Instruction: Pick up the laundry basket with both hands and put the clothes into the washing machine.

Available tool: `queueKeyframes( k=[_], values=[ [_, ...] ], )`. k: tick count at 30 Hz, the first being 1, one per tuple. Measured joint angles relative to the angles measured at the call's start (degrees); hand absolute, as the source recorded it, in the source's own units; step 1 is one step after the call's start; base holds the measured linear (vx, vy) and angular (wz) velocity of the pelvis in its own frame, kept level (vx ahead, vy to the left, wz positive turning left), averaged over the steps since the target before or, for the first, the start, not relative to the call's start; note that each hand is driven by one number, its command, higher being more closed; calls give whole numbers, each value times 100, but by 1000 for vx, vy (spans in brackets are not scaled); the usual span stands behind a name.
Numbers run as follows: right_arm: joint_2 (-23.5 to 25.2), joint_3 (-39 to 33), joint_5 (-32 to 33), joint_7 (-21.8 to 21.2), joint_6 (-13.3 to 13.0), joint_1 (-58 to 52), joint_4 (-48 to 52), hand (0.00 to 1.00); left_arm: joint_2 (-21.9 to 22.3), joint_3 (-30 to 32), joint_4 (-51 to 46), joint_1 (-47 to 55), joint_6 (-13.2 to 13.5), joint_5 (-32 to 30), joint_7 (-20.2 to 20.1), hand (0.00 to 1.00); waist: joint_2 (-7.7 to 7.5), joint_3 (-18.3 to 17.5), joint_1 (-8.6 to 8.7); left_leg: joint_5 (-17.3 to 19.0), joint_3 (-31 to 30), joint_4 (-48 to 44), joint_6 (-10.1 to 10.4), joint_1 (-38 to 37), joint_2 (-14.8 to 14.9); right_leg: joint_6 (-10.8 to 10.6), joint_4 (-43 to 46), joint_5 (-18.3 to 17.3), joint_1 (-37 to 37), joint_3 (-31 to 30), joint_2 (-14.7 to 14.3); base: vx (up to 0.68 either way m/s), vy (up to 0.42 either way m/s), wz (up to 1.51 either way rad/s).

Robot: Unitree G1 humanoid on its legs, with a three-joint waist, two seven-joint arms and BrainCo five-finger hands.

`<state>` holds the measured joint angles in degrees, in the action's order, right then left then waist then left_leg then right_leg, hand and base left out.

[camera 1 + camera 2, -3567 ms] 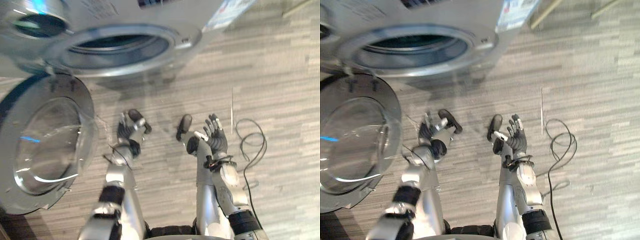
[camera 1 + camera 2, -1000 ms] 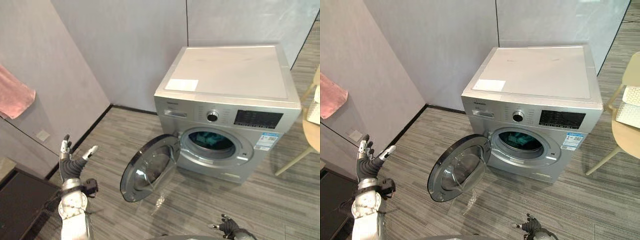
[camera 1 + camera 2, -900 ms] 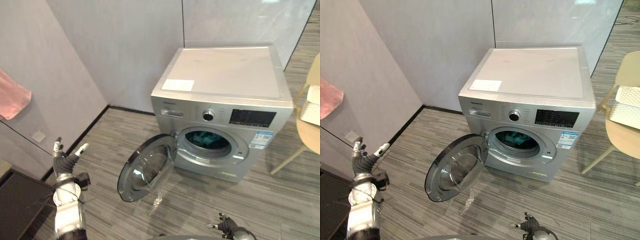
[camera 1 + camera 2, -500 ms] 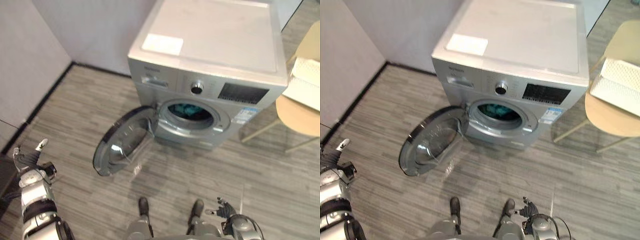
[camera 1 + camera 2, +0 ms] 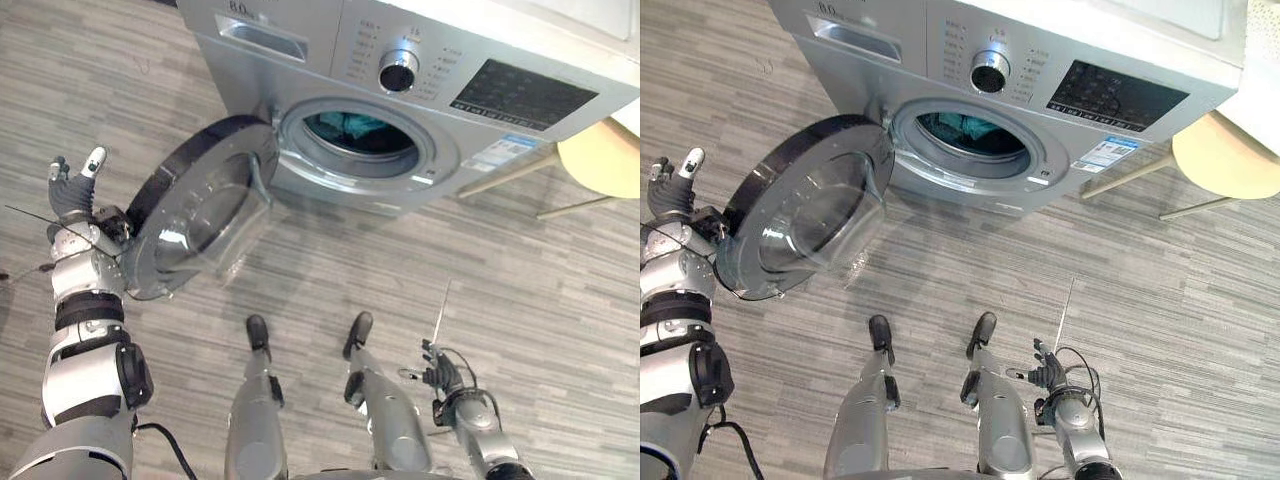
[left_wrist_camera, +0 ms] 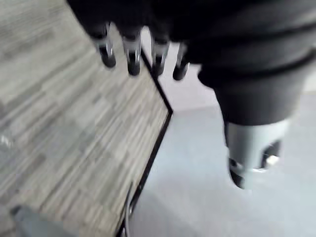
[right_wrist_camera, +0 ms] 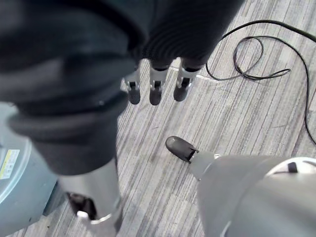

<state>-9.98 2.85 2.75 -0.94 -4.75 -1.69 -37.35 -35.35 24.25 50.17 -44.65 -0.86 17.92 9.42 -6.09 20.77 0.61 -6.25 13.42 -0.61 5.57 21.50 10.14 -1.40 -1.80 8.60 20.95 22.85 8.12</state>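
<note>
At the far left the left arm stands upright with its forearm raised, and the left hand [image 5: 72,186] is held up at its top, fingers straight and spread with the thumb out to one side, gripping nothing. In its own wrist view the fingers [image 6: 132,55] point out over the grey plank floor [image 5: 560,280] toward a black skirting line and a plain wall. This hand is just beside the outer rim of the round door [image 5: 195,215] but apart from it. The door hangs swung open to the left of the washing machine [image 5: 300,75], its glass bowl facing the robot. To the right of the door is the drum opening, and inside it, toward the back, lies a bundle of teal clothes [image 5: 348,124], well apart from both hands. Above the opening sit a detergent drawer [image 5: 262,40], a round knob [image 5: 398,70] and a dark display panel [image 5: 527,95]. Lower and further right, near the bottom of the head views, the right arm hangs low with the right hand [image 5: 440,372] well above the floor. Its fingers are loosely spread and empty, and its wrist view shows them extended over the planks with a corner of the machine to one side. At the right edge, just beside the machine, is the pale yellow seat of a chair [image 5: 598,155] on thin legs. A white object [image 5: 1265,100] rests above that seat at the edge of the view. Too little of it shows to tell what it is.
</note>
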Motion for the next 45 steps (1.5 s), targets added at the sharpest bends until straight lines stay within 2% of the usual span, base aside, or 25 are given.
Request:
queueKeyframes(
  k=[3,7,10,13,17,20,23,25,29,30,32,36,37,43,45],
  values=[
    [36,47,-1,-3,-10,1,108,0,-156,37,417,-197,5,9,-85,0,-2,1,-10,7,69,-3,8,9,8,9,25,-6,44,-38,4,31,19,-6],
    [77,77,-1,-43,21,2,156,0,-198,311,1095,-444,-140,161,-406,0,-3,1,-59,8,107,-8,7,-17,10,9,40,-6,43,-77,8,10,10,-2],
    [79,165,-1,-60,44,5,193,0,-103,596,1417,-374,-313,154,-590,0,-3,1,-96,9,150,-9,7,-56,22,24,45,5,37,-111,-1,3,14,-6],
    [81,178,-11,-71,102,22,169,0,89,629,1576,-353,-363,168,-706,0,-9,-2,-147,8,164,-7,6,-129,12,37,42,19,-20,-127,3,0,4,-2],
    [67,274,-111,-167,153,244,-78,0,287,-311,1622,-246,-388,284,-914,0,-13,-4,-137,7,170,-6,3,-273,-33,18,-6,74,-171,-163,32,-1,8,0],
    [45,343,-149,-172,186,505,-211,0,339,-1358,1616,-241,-386,677,-1013,0,-13,-5,-127,6,216,24,2,-313,-114,-14,-82,173,-185,-238,94,-29,29,-4],
    [15,496,-290,-173,233,649,-196,0,508,-2207,1566,-223,-386,1045,-1052,0,-20,-9,20,17,260,37,5,-409,-246,-113,-195,293,-303,-287,194,-46,54,-1],
    [14,506,-310,-175,251,649,-194,0,646,-2443,1485,-223,-382,1109,-1054,0,-23,-12,52,29,346,56,-10,-464,-318,-172,-224,343,-308,-367,244,-40,59,-9],
    [5,632,-335,-173,254,648,-292,0,845,-2674,1442,-226,-372,1109,-1050,0,-51,-56,236,30,526,124,-12,-568,-407,-224,-222,377,-259,-536,336,-34,39,-20],
    [6,717,-335,-177,256,648,-334,0,864,-2712,1447,-230,-352,1090,-891,0,-87,-79,364,28,618,200,-13,-614,-426,-241,-218,389,-223,-601,354,-28,19,-23],
    [16,784,-343,-194,257,641,-398,0,879,-2734,1453,-234,-351,1055,-792,0,-179,-139,493,21,745,256,-4,-614,-426,-246,-206,393,-102,-707,376,-16,15,-32],
    [-73,730,-505,-285,274,475,-397,0,1038,-2860,1466,-254,-356,1017,-789,0,-206,-158,657,5,855,191,-2,-643,-383,-252,-209,471,-74,-788,331,36,-5,-21],
    [-67,663,-514,-280,275,445,-391,0,1055,-2860,1466,-285,-356,954,-790,0,-206,-158,666,3,883,157,-11,-652,-369,-160,-219,543,-73,-866,305,71,-13,-19],
    [-80,114,-503,-254,262,404,212,0,1215,-2829,1465,-452,-354,795,-790,0,-204,-159,703,153,1132,-63,-130,-723,-299,-150,-223,551,-76,-1068,218,54,-9,-23],
    [-159,-14,-492,-239,251,378,440,0,1359,-2832,1465,-493,-354,609,-791,0,-204,-160,743,317,1220,-241,-127,-718,-278,-156,-222,549,-79,-1207,220,29,19,-21]
  ],
)
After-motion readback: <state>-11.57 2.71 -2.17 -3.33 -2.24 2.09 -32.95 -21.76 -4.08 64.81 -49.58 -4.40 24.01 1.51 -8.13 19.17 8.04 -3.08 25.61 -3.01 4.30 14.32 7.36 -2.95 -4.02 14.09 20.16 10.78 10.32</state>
